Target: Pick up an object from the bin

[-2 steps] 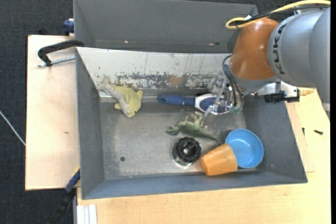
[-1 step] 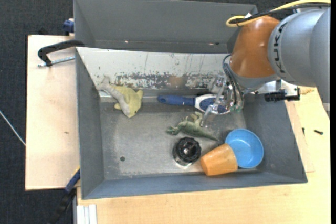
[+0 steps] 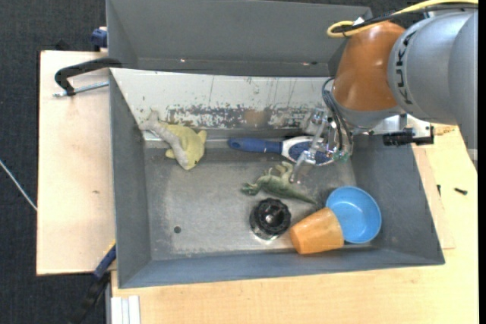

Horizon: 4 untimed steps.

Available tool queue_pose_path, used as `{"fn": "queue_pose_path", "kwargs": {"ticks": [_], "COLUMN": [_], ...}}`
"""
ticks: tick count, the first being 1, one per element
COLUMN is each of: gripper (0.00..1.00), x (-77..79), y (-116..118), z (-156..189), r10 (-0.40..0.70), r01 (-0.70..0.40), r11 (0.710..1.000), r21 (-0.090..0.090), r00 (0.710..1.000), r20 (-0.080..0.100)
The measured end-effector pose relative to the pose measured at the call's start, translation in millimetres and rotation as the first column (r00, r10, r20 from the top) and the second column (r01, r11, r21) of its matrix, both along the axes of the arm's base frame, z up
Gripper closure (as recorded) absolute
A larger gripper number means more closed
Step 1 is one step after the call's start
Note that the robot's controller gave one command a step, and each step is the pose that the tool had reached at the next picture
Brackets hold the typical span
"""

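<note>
Far left: yellow glove-like cloth (image 3: 186,144), well apart from the action. Blue-handled tool (image 3: 258,146) lies along the far wall. The gripper (image 3: 317,149) hangs over its pale right end; cannot tell whether it is released or clenched.

Risks (judgement):
- The wall is close, so a closing grasp may scrape it or pinch only the tip, and the tool could swing out.
- The green toy figure (image 3: 275,184) just nearer could snag.
- The orange cup (image 3: 315,232) and blue bowl (image 3: 357,215), near right, look unthreatened.

Scuffed matt metal bin (image 3: 228,34) w/ glossy plastic blue bowl (image 3: 357,215).
</note>
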State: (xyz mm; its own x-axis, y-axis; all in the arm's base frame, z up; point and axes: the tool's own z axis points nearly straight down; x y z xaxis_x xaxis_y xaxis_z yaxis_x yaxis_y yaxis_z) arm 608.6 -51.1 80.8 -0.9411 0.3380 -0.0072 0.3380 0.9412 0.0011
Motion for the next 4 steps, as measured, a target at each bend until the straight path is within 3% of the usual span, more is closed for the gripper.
{"fn": "queue_pose_path", "kwargs": {"ticks": [1, 3, 4], "gripper": [1.00, 1.00, 1.00], "x": [0.4, 3.0, 4.9], "y": [0.2, 0.9, 1.4], "z": [1.0, 40.8, 84.4], "r10": [0.001, 0.003, 0.004], "r01": [-0.001, -0.003, -0.004], "r11": [1.000, 1.000, 1.000], "r21": [0.000, 0.001, 0.001], "r00": [1.000, 1.000, 1.000], "r20": [-0.001, -0.002, 0.002]}}
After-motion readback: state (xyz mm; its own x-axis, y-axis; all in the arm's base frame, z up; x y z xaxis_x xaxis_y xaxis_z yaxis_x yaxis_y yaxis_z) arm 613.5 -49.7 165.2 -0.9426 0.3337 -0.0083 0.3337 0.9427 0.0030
